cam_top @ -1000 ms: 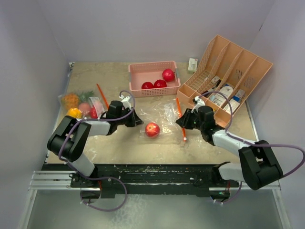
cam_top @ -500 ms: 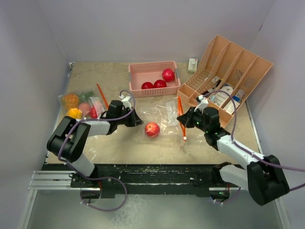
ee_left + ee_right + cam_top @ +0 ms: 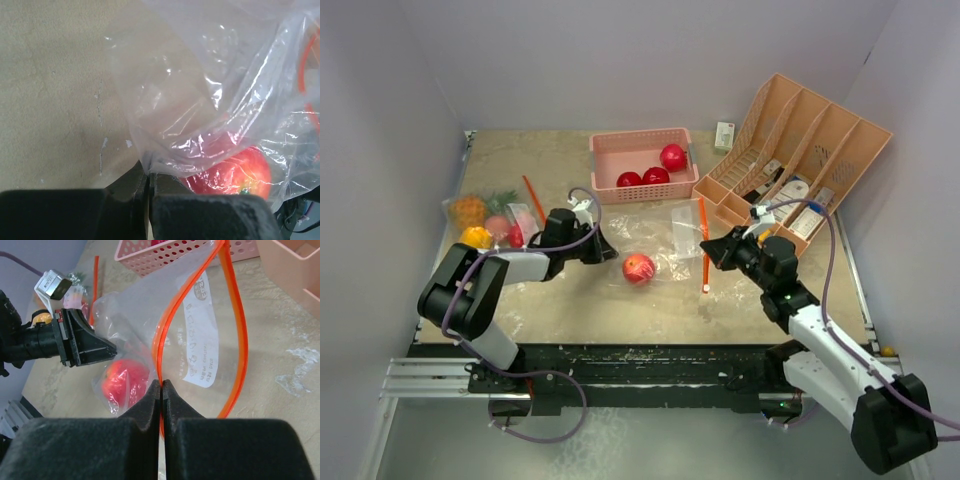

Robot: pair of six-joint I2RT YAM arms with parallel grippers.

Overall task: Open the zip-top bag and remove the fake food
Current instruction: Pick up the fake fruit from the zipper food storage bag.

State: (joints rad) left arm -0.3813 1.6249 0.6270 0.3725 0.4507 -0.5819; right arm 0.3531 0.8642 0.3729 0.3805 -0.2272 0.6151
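A clear zip-top bag (image 3: 665,240) with an orange zip strip (image 3: 704,240) lies at mid table, a red fake fruit (image 3: 639,268) inside it. My left gripper (image 3: 605,250) is shut on the bag's bottom corner (image 3: 150,167); the fruit (image 3: 232,175) shows through the plastic just right of it. My right gripper (image 3: 715,255) is shut on the orange zip strip (image 3: 161,347), whose mouth gapes in a loop. The fruit (image 3: 125,380) lies inside, left of my fingers. A second bag (image 3: 490,222) at far left holds a pineapple, a yellow pepper and red fruits.
A pink basket (image 3: 642,163) with three red fruits (image 3: 655,172) stands behind the bag. A pink slotted organizer (image 3: 800,165) with white bottles and cartons leans at the right. A small white carton (image 3: 724,135) lies at the back. An orange zip strip (image 3: 534,200) runs along the edge of the left bag.
My right arm has risen, drawing the zip strip with it and stretching the bag open. The left gripper has held its place on the bag's corner.
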